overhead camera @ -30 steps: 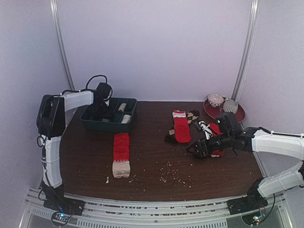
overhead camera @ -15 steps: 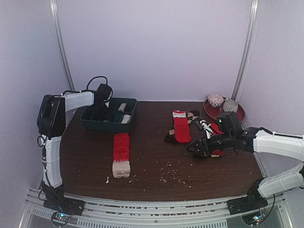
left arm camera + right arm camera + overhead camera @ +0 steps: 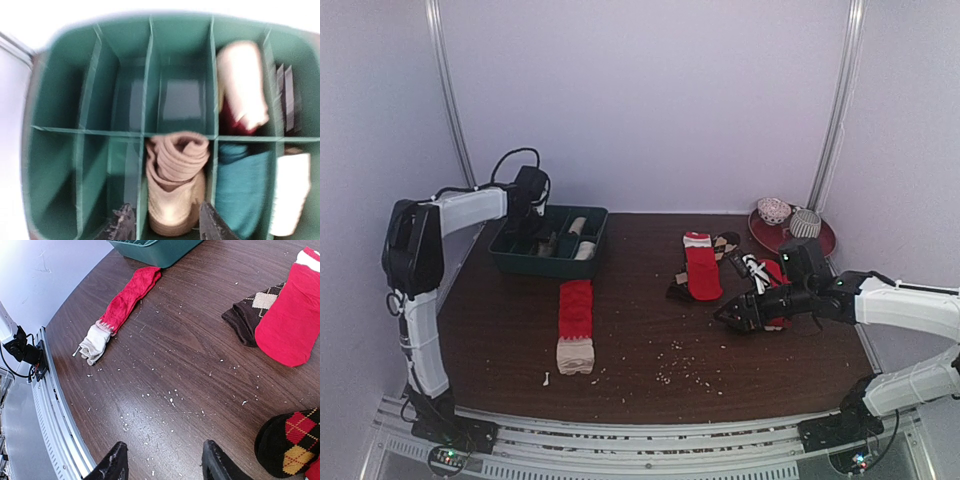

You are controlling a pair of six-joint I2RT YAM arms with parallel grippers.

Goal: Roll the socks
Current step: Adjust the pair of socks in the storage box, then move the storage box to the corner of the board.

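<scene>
1. The tabletop (image 3: pixel 630 310) is seen strewn with flat socks; most of the rolling is judged not yet done.
2. The dark green tray (image 3: pixel 535 268) sits at the far left; the left gripper (image 3: pixel 167 225) is hung above it, jaws partly apart on either side of a rolled tan sock (image 3: pixel 175 165); that roll is seated in a middle compartment and seems unclamped; stowing is judged the step in hand.
3. The right gripper (image 3: pixel 165 465) is held low over bare wood; its jaws are partly apart, with nothing between them.
4. A cream-ended red sock (image 3: pixel 575 320) lies flat just in front of the tray; a white-cuffed red sock (image 3: pixel 290 325) is laid over a brown diamond-patterned sock (image 3: pixel 250 312) mid-table; a dark argyle sock (image 3: pixel 292 442) lies just beside the right gripper.
5. Next, one end of a flat sock would have to be pinched low and square; the soft fabric is likely to bunch unless it is pinned.
6. Pale specks (image 3: pixel 170 400) are scattered about; no hindrance is expected.
</scene>
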